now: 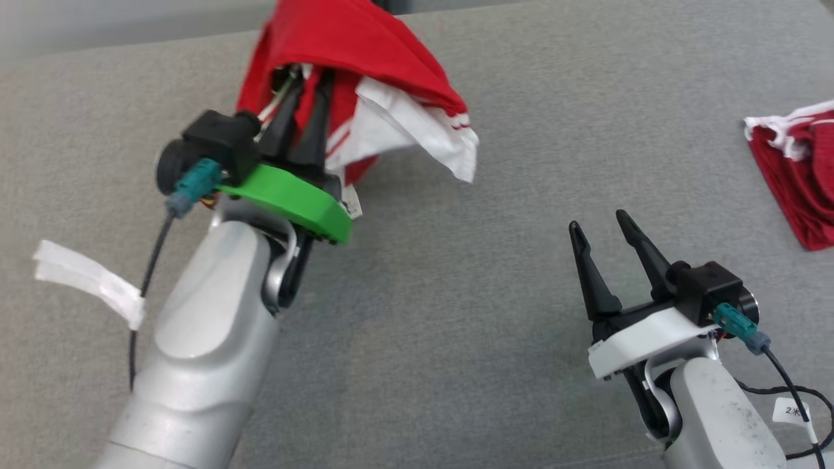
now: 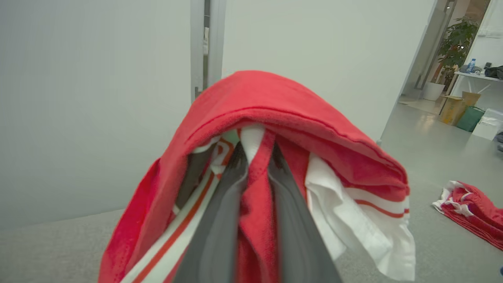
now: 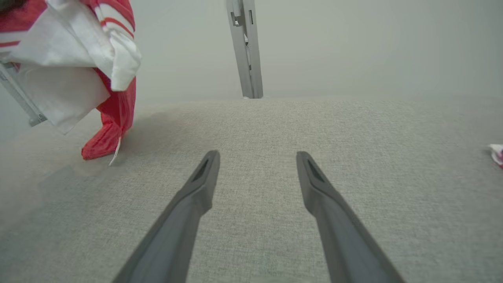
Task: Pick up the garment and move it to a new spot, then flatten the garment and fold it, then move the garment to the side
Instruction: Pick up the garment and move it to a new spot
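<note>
Two long dark fingers of the left gripper (image 2: 257, 155) stand nearly together, clamped on a red fold of the red knit garment (image 1: 352, 39) with white panels and red-striped white hems. The rest of the cloth drapes over the fingertips like a hood, so the tips are hidden in the head view. A white flap with two red stripes hangs off the garment's right side. In the right wrist view the lowest red fold reaches down to the grey woven surface (image 1: 423, 293) and seems to touch it. The bundle is raised over the far left part of the surface, close to its far edge. Behind the fingers a bright green plastic ring (image 1: 293, 198) circles the left wrist, and a thin black cable (image 1: 146, 273) runs down beside the pale forearm with a strip of white tape (image 1: 85, 277) stuck to it.

The right gripper (image 1: 597, 220) is near the surface's near right corner, its two fingers spread wide apart with only bare grey cloth between them, holding nothing.

A second, crumpled dark red garment with white trim (image 1: 798, 182) lies flat at the surface's right edge, well apart from both grippers. A pale wall and an upright grey metal post (image 3: 245, 51) stand beyond the far edge
</note>
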`<state>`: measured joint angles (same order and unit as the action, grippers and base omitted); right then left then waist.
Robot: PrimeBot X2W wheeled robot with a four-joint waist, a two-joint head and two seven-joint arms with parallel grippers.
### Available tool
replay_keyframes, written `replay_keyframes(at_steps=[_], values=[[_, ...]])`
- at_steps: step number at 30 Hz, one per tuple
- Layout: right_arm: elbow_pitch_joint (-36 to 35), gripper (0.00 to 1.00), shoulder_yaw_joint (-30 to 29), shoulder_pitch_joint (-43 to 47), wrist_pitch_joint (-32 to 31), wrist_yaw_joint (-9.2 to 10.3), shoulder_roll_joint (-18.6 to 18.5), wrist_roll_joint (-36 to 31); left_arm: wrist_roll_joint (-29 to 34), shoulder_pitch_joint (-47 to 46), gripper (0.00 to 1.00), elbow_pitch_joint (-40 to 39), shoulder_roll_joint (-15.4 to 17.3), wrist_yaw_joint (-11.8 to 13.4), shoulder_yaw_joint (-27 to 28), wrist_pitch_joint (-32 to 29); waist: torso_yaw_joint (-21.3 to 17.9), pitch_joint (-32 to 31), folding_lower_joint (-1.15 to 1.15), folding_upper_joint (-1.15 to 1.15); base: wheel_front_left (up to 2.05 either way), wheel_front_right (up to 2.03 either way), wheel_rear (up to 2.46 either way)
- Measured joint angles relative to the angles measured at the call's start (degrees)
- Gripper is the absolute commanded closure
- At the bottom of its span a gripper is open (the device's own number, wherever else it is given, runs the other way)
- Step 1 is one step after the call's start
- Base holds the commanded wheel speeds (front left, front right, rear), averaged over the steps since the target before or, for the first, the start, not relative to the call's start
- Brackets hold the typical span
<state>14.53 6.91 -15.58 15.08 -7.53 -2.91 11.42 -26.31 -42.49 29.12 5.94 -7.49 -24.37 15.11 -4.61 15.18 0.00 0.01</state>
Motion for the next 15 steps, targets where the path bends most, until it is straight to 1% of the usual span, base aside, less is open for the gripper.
replay_keyframes(at_steps=[5,8,9,10,13,15], values=[[0.01,0.0,1.05,1.27,-0.01,0.0,0.03,0.67,-2.54,1.67,1.0,4.34,-2.1,0.0,-8.21,0.0,-4.66,-1.04,0.0,0.0,0.0,0.0,0.0],[0.01,0.0,1.03,1.72,0.0,0.0,0.01,0.75,-3.86,2.43,1.0,7.05,-2.79,0.0,-10.81,0.0,-6.73,-1.56,0.0,0.0,0.0,0.0,0.0],[0.03,0.0,1.04,1.88,-0.01,0.0,0.01,0.75,-4.19,2.77,0.73,8.23,-2.9,0.0,-11.66,0.01,-7.28,-1.73,0.0,0.0,0.0,0.0,0.0],[0.04,0.0,1.01,2.02,-0.01,0.0,0.02,0.75,-4.2,3.28,0.0,9.8,-2.97,0.0,-12.56,0.01,-7.72,-1.9,0.0,0.0,0.0,0.0,0.0],[0.33,0.0,0.71,2.07,0.0,0.0,0.01,0.73,-3.32,4.58,0.0,12.11,-3.03,0.04,-12.07,0.0,-7.95,-2.32,0.0,0.0,0.0,0.0,0.0],[0.49,0.0,0.62,2.05,0.0,0.0,0.03,0.63,-2.13,5.33,0.0,12.16,-3.04,0.55,-10.42,0.02,-7.48,-2.43,0.0,0.0,0.0,0.0,0.0]])
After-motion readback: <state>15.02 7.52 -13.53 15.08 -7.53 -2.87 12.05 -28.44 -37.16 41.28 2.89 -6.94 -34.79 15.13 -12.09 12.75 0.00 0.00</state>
